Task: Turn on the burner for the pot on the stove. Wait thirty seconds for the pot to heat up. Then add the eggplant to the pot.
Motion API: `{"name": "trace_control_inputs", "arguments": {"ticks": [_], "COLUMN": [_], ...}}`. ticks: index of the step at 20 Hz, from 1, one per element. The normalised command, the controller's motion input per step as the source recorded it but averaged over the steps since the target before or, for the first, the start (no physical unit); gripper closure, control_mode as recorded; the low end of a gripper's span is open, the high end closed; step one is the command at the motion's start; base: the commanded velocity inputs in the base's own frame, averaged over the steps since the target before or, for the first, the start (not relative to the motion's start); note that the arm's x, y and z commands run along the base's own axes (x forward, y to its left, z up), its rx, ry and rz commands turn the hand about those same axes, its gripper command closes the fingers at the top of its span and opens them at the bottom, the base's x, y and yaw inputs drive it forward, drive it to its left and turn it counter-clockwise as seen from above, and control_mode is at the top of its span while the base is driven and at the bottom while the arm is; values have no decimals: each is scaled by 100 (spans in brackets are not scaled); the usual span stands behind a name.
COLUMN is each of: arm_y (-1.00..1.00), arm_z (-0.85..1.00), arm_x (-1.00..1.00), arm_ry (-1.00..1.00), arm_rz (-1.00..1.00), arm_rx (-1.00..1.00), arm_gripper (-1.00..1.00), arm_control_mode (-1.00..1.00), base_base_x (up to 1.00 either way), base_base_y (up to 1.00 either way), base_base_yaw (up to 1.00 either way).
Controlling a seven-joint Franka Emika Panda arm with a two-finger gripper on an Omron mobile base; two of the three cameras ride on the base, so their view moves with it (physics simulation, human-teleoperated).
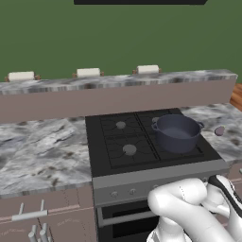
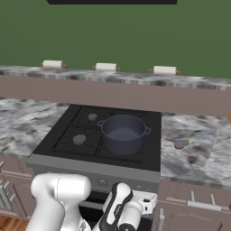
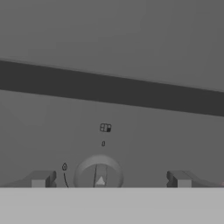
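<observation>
A grey marbled surface flanks the black stove beneath a green wall, with the dark pot on the stove's right front burner and the small purple eggplant lying on the surface just right of the stove. In the hand view the fingers stand wide apart on either side of a round grey knob on the front panel, holding nothing. The knob's small markings are too faint to read, and its lower half is cut off.
</observation>
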Motion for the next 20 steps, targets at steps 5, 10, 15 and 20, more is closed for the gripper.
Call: {"name": "trace_control_inputs", "arguments": {"ticks": [5,10,15,20], "arm_y": [0,6,7,0], "arm_z": [0,0,1,0], "arm_x": [5,1,0,0], "arm_ry": [0,-2,-11,0], "arm_rz": [0,0,0,0], "arm_rx": [0,0,0,0], "arm_gripper": [-100,-100,-100,-100], "arm_control_mode": [-100,-100,-100,-100], "base_base_x": [0,0,0,0], "base_base_y": [0,0,0,0], "base_base_yaw": [0,0,0,0]}}
